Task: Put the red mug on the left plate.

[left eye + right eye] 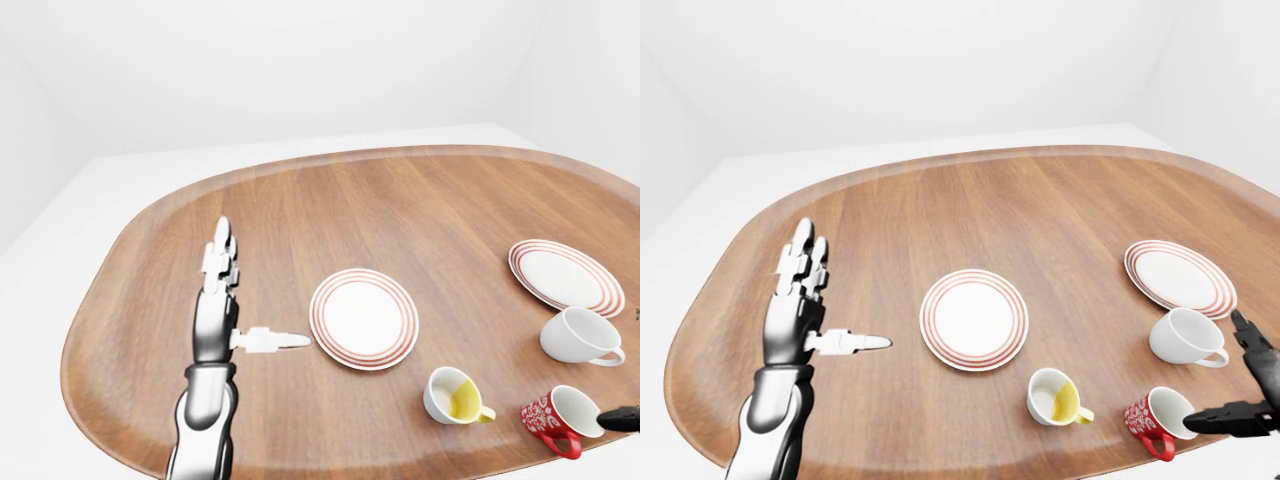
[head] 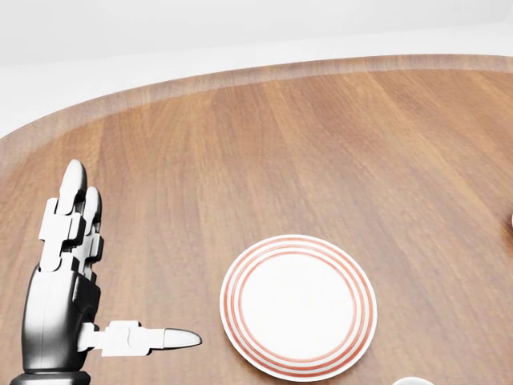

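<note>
The red mug (image 1: 1154, 419) with a white pattern stands near the bottom right edge of the table in the right-eye view, handle toward the bottom. My right hand (image 1: 1217, 375) is open just right of it. Its dark thumb (image 1: 1225, 418) points at the mug's rim and one finger (image 1: 1246, 338) is raised; nothing is held. The left plate (image 1: 364, 318), white with red rings, lies bare at mid table. My left hand (image 1: 258, 292) is open to the left of that plate, fingers straight up and thumb (image 2: 152, 338) stretched toward the plate.
A second red-ringed plate (image 1: 1178, 277) lies at the right. A white mug (image 1: 1183, 337) stands below it, close above my right hand. A white mug with a yellow inside (image 1: 1052, 395) stands left of the red mug. The wooden table's rim (image 1: 90, 300) curves round.
</note>
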`<state>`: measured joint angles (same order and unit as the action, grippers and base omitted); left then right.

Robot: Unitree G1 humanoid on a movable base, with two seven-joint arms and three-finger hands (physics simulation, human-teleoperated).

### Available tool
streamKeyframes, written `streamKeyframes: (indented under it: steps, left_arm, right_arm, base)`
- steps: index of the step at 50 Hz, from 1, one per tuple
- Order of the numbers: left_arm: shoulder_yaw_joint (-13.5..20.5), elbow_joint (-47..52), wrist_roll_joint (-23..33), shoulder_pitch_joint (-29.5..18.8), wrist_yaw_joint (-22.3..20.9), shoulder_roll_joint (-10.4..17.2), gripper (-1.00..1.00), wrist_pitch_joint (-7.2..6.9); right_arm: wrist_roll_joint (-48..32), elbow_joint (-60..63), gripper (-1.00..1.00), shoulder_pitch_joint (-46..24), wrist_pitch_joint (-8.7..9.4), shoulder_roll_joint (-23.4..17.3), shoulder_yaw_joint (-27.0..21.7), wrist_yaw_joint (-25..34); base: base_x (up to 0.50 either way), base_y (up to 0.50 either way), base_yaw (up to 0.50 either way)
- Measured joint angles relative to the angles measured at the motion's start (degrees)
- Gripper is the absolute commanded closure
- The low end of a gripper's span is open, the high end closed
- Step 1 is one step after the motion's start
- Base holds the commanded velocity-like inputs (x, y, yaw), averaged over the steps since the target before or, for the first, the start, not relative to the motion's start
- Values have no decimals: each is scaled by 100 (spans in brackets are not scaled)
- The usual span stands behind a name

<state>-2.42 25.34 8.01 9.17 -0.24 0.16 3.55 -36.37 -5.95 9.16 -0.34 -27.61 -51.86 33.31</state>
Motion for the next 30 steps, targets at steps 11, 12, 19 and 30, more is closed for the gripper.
streamKeyframes:
  steps: [11, 12, 19, 30]
  left_arm:
    - [-8, -33, 7, 0, 8, 0, -100, 23]
    - [-9, -35, 8, 0, 9, 0, -100, 24]
    - [-15, -42, 13, 1, 10, 1, -100, 29]
    - [-19, -58, 13, 14, 12, 1, -100, 56]
  right_arm:
    - [56, -536, -100, -231, 282, -353, 492, 87]
    - [59, -574, -100, -240, 289, -371, 515, 86]
    - [92, -810, -100, -278, 296, -458, 648, 54]
    - [248, -1600, -100, -310, 81, -623, 914, -315]
  base:
    - [0, 0, 0]
    - [0, 0, 0]
    - [0, 0, 0]
    - [0, 0, 0]
